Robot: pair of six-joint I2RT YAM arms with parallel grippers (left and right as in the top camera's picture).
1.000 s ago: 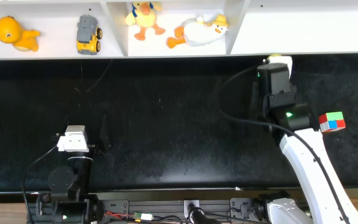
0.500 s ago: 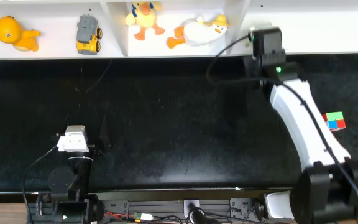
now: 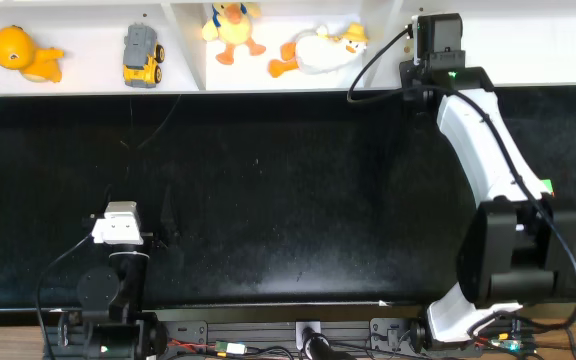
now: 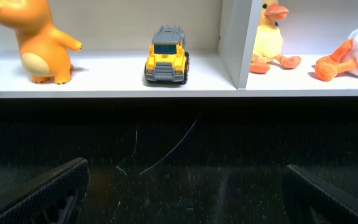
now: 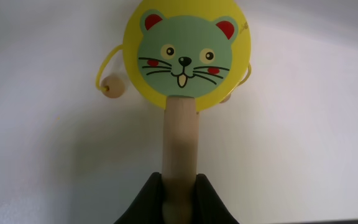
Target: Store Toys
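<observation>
My right gripper (image 5: 180,186) is shut on the wooden handle of a yellow rattle drum (image 5: 187,56) with a green cat face and bead strings. The drum lies against the white surface of the shelf's right compartment. From above, the right gripper (image 3: 436,30) is stretched out to that compartment of the white shelf (image 3: 268,82). My left gripper (image 3: 121,222) rests low near its base, open with nothing between its fingers (image 4: 42,193), and faces the shelf.
An orange figure (image 3: 23,52) and a yellow truck (image 3: 142,55) stand in the left compartment. A yellow duck plush (image 3: 233,30) and a white duck plush (image 3: 320,50) share the middle one. A colour cube (image 3: 546,186) peeks out behind the right arm on the black mat (image 3: 268,200).
The right arm has swung from above the mat up to the shelf's right compartment, carrying the rattle drum. The left arm has not moved.
</observation>
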